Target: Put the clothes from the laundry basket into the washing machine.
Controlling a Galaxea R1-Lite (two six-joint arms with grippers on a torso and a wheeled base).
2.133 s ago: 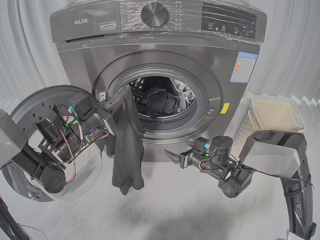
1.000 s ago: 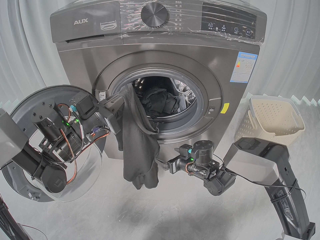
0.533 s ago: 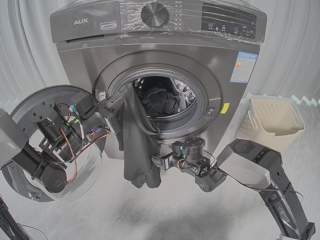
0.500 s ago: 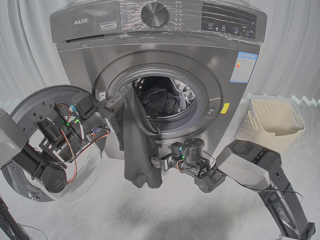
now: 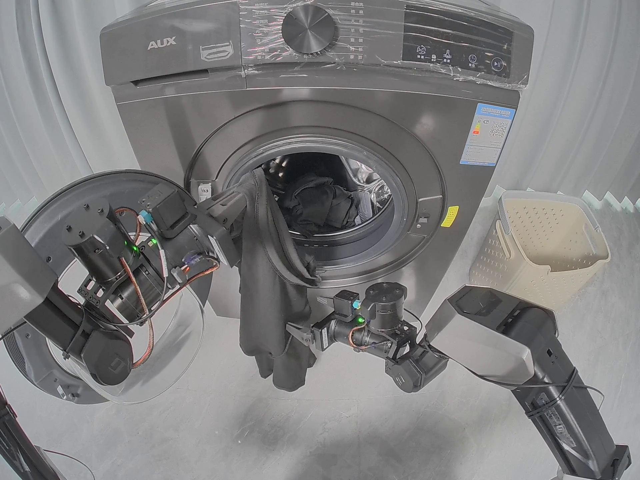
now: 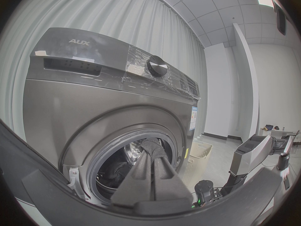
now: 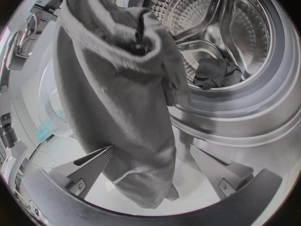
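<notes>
Hanging from the clamped left gripper, the dark garment is partly hidden by the right gripper, spread wide around it.

Garment is matt cloth; washing machine, satin metal.

Grey angular arm shells; black cylindrical joints; orange cables; green LEDs; wedge pincer fingers, seemingly ribbed pads.

We list: pale pleated curtain along the floor's far edge; mottled grey floor; panelled ceiling; white column farther off.
</notes>
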